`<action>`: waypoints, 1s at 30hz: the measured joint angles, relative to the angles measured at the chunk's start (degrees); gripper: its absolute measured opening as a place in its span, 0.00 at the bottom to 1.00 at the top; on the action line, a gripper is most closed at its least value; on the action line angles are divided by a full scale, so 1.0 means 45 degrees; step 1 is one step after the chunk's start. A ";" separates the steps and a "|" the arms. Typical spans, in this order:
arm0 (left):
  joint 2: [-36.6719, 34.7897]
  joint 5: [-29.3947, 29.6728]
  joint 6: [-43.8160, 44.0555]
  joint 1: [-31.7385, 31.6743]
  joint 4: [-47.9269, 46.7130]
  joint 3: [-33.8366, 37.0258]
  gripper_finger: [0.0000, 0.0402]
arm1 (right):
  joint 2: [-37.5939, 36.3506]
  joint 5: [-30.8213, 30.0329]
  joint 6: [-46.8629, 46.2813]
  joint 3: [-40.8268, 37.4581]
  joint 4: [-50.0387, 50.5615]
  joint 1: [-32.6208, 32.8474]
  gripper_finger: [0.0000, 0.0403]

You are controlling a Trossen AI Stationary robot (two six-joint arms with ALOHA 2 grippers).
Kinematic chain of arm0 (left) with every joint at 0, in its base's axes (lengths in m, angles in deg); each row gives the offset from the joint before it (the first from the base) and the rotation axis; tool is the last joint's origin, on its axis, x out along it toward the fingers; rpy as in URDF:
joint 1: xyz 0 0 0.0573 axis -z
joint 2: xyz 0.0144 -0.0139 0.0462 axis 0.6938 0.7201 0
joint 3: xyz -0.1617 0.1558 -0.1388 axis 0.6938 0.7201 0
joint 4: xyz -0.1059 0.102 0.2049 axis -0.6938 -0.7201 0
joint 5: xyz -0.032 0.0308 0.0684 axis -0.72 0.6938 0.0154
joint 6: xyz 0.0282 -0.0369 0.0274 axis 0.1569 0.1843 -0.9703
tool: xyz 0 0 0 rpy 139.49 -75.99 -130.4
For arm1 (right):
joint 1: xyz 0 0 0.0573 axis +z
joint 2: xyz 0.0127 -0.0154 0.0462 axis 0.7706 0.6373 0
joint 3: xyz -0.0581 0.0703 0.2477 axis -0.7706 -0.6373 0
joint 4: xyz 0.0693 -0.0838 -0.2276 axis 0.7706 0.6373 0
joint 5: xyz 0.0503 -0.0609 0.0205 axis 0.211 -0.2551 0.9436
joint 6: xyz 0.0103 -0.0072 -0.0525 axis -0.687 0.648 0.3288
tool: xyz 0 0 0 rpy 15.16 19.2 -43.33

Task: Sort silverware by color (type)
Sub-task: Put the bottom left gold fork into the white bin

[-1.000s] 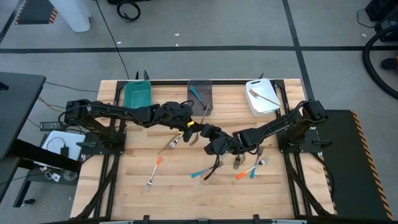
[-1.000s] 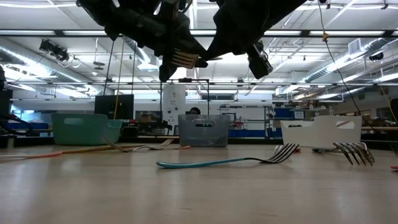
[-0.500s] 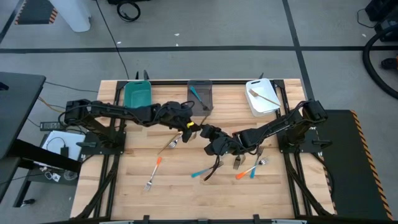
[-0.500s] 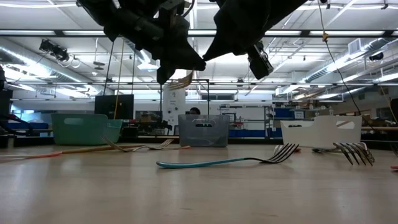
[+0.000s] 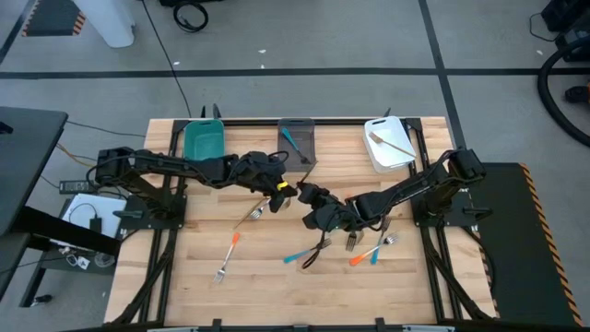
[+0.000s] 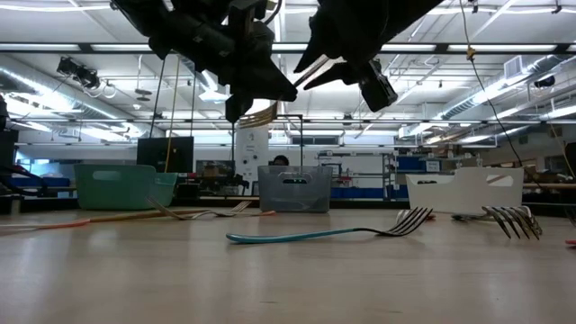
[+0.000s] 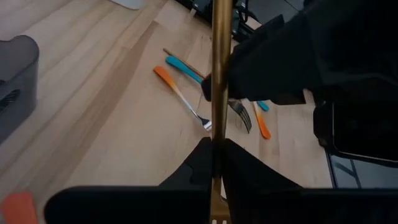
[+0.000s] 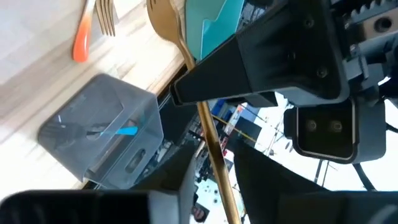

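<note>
Handover in mid-air above the middle of the bench, a little toward the far edge. Golden-tan fork (image 7: 217, 93) clamped by its handle in the left gripper (image 7: 214, 158), fingers closed on it, tines pointing back toward the left wrist. Right gripper (image 8: 208, 180) brought up to the free end of the same handle, fingers spread on either side with gaps showing, just opened after gripping it.

Likely to go wrong at the exchange itself:
- Dropped if released by the left before the right has truly closed again; slim, smooth handle, little to grip.
- Twisted or levered out if closed off-centre, with the handle crossing the right fingers at a slant.
- Bent or tugged if pulled away while both still hold.
- Knocked together, since both gripper bodies sit almost touching in the high view.

Worth noting below: loose forks on the boards toward the near edge, among them an orange fork (image 5: 229, 251) and a blue fork (image 5: 300, 255); any fall would scatter these and muddle later picks.

Probably bound for the white bin (image 5: 403, 159) at the far right corner, already holding one golden fork; grey bin (image 5: 297, 148) at mid far edge holding blue, teal bin (image 5: 204, 140) toward the far left.
</note>
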 joint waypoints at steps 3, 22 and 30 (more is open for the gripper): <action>0.0000 0.0005 0.0012 -0.0005 0.0005 0.0000 0.07 | 0.0000 0.0048 0.0089 0.0000 0.0005 0.0008 0.38; 0.0000 -0.0258 0.0282 0.0306 0.0544 0.0015 0.08 | 0.0000 0.1020 0.0450 0.0015 -0.0045 -0.0245 0.14; 0.0000 -0.0034 -0.0350 0.0279 0.0891 0.0024 0.15 | 0.0000 0.0972 0.0345 0.0015 -0.0010 -0.0241 0.06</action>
